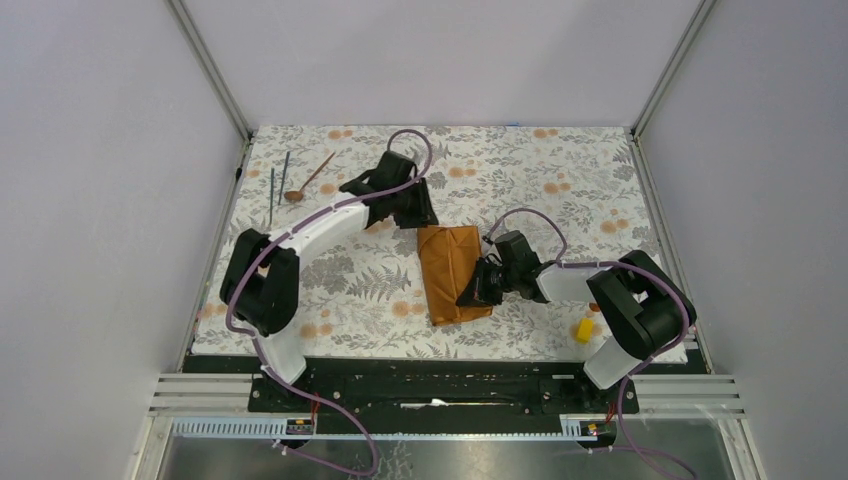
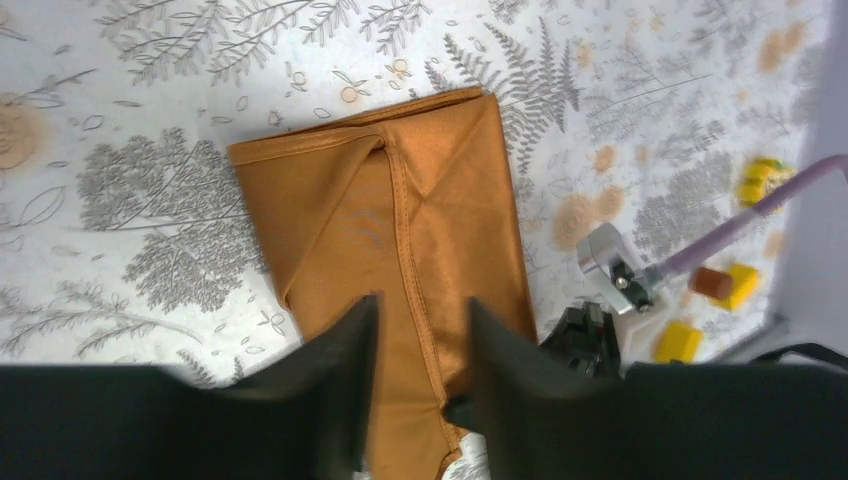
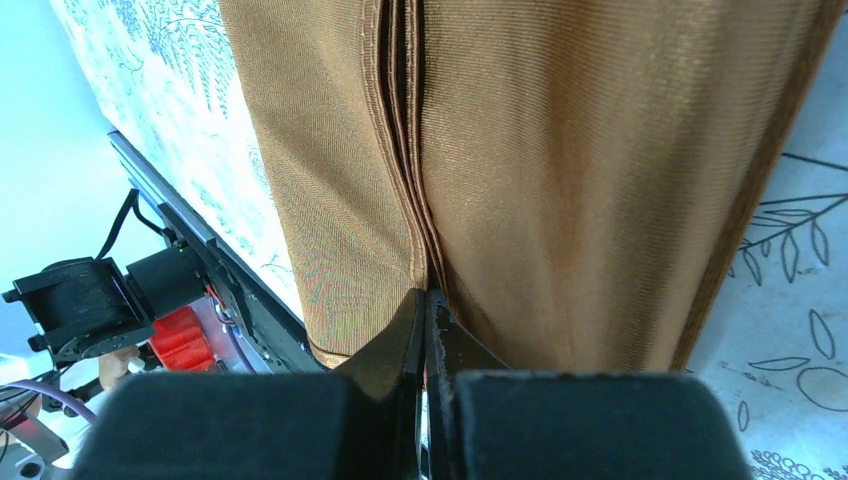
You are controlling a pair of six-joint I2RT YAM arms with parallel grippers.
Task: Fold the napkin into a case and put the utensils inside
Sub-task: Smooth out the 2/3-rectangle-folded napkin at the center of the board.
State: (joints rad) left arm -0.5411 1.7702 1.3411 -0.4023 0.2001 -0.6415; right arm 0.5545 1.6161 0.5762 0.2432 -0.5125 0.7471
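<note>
- The left gripper (image 2: 420, 385) hangs over the far end of the napkin (image 2: 400, 220) with its jaws apart. A gap shows between the two dark fingers (image 2: 345, 370), and the cloth lies flat beneath it.
- Those fingers straddle the stitched hem that runs down the middle of the rust-orange cloth. The gripper is well above that hem, though, too high to take it.
- The right gripper (image 3: 425, 315) has its jaws pressed together, the tips set against the stacked hems of the napkin just ahead of it.
- Whether any cloth is caught between those tips or they only pin the layers down, I cannot tell. Either way, the contact would keep the fold from springing open.
- The napkin lies between the two grippers as a folded oblong with a diagonal flap. It is partway to a case, and the pocket looks loose.
- The copper-brown spoon (image 1: 310, 178) and the two thin dark rods (image 1: 275, 190) lie well apart from the left gripper, off to its left on the floral tablecloth (image 1: 560, 180). Nothing sits inside the fold yet.
- A yellow block (image 1: 585, 328) rests near the right arm's base, behind its gripper and out of the way of the work.
</note>
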